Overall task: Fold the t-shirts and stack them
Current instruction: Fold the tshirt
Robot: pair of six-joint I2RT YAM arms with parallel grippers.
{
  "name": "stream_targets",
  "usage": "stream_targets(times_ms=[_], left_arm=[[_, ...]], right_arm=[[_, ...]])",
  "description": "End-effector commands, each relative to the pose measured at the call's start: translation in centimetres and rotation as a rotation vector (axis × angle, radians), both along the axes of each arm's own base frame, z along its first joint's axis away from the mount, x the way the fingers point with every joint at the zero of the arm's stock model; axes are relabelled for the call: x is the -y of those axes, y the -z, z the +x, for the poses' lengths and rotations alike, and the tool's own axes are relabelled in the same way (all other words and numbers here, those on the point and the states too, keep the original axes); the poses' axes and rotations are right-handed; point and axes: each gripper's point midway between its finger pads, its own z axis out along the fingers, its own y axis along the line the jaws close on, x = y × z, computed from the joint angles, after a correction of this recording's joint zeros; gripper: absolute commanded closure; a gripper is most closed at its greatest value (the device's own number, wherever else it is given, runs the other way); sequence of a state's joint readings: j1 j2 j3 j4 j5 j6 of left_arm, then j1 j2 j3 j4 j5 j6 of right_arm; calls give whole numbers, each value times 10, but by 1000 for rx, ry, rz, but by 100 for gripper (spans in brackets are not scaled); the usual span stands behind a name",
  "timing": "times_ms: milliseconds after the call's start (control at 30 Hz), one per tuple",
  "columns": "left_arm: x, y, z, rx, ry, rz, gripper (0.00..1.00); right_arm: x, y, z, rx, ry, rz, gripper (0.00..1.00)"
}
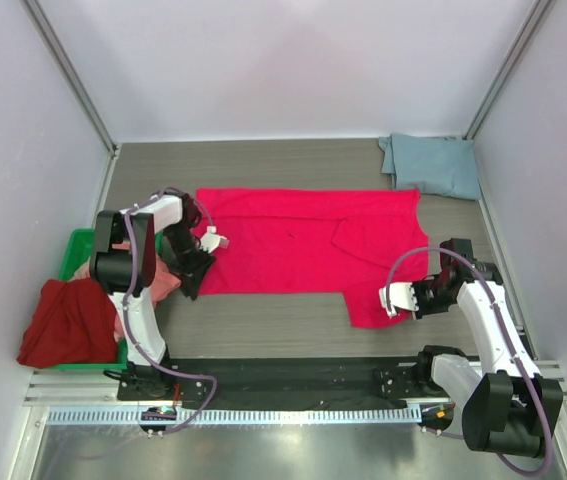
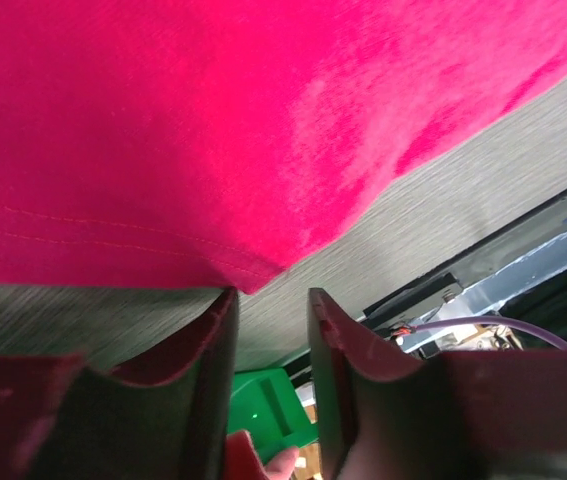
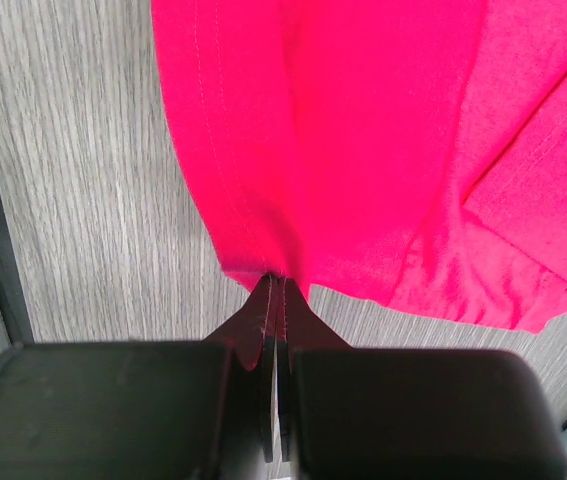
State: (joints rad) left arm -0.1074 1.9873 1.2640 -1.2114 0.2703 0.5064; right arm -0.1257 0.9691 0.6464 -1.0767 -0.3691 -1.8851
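Pinching the near hem of the crimson-pink t-shirt (image 3: pixel 343 120) in the right end effector (image 3: pixel 275 285), pressed together on the cloth. Holding the left end effector (image 2: pixel 271 300) spread and gripping nothing, with the shirt's corner just ahead of the gap, flat on the tabletop (image 1: pixel 263 320).

Could close short of that corner and catch air or a mere thread of hem, so little cloth reaches the gap. Could drag the shirt askew if raised on the right alone. Could bunch the sleeve that lies doubled over just ahead of the right end effector.

Cannot tell whether the left fingertips touch the tabletop, nor how deep the right bite goes. Behind the left end effector, half hidden by the arm: salmon pink t-shirt (image 1: pixel 168 283) in the green bin (image 1: pixel 78 245), dark red t-shirt (image 1: pixel 63 320) draped over it. Well beyond the right end effector: blue-grey t-shirt (image 1: pixel 433 165), folds hard to read.
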Motion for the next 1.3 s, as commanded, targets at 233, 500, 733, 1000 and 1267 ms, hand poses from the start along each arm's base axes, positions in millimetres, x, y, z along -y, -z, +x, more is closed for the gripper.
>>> stream_targets(times_ms=[233, 500, 733, 1000, 1267], left_arm=[[1, 23, 28, 74, -42, 46, 63], [7, 30, 38, 127, -41, 89, 63], [9, 37, 56, 237, -93, 146, 70], [10, 39, 60, 257, -119, 156, 73], [7, 39, 71, 311, -127, 232, 79]], right_arm=[[-1, -9, 6, 45, 30, 8, 99], [-1, -9, 2, 54, 43, 11, 99], [-1, -7, 0, 53, 53, 9, 99], [0, -6, -3, 60, 63, 6, 99], [1, -5, -5, 59, 78, 2, 99]])
